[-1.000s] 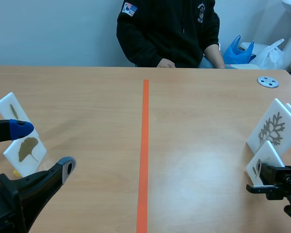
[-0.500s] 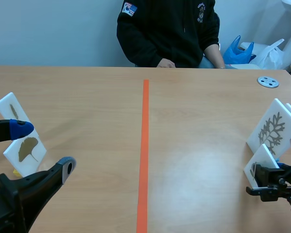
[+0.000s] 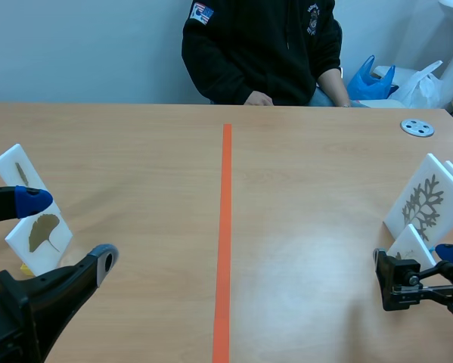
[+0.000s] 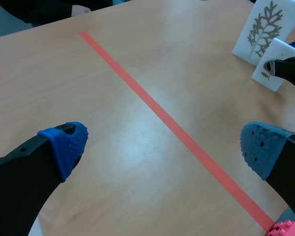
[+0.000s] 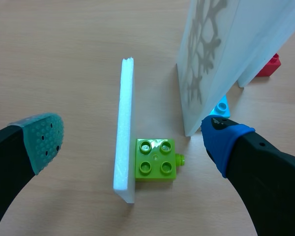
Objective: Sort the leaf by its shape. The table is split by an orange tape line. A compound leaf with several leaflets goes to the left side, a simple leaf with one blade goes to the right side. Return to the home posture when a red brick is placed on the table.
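My left fingers (image 4: 66, 145) spread wide, nothing in them, hanging over left side of bench (image 3: 135, 166). Ginkgo card (image 3: 41, 234) near them, narrow-leaf card (image 3: 18, 170) behind it. Orange tape line (image 3: 224, 227) down middle. Right of it, my right fingers (image 5: 41, 137) released too, straddling small leaf card (image 5: 123, 132), pads apart from it. Card upright against green brick (image 5: 156, 160). Big branching-leaf card (image 3: 425, 200) just behind. Person (image 3: 260, 45) at far edge.

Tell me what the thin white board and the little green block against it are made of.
The white board looks like foam board: matte, with a grainy edge and a chipped corner. The green block looks like moulded plastic: smooth, faintly shiny, with four round studs, probably a toy brick.
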You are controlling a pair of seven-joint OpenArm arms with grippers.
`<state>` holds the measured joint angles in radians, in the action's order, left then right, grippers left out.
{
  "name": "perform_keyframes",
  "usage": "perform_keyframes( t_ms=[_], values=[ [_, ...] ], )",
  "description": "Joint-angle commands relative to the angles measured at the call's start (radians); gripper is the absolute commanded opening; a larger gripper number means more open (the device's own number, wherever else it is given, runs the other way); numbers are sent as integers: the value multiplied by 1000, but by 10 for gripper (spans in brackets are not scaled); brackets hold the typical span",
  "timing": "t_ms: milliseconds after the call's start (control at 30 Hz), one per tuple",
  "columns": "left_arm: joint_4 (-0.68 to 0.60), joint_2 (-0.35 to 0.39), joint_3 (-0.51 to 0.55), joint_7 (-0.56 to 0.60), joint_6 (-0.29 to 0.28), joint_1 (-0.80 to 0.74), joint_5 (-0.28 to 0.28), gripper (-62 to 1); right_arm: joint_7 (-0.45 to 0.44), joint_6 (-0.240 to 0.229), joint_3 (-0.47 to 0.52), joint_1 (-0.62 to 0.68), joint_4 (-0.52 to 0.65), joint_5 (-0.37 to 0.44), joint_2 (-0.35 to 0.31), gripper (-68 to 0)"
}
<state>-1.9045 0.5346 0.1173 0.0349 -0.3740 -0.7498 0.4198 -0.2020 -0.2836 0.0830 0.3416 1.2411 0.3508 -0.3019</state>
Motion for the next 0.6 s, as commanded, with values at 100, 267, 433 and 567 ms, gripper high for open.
perform_keyframes(
  t_ms=[100,267,433,567],
  values=[
    [-6,-5,5,17,-2,5,6,14,-29,3,1,-24,28,8,-14,-102],
    [-6,-5,5,17,-2,5,6,14,-27,3,1,-28,63,8,-14,-102],
    [-6,-5,5,17,-2,5,6,14,-14,3,1,-28,102,8,-13,-102],
    [-6,-5,5,17,-2,5,6,14,6,3,1,-26,137,8,-13,-102]
  ],
)
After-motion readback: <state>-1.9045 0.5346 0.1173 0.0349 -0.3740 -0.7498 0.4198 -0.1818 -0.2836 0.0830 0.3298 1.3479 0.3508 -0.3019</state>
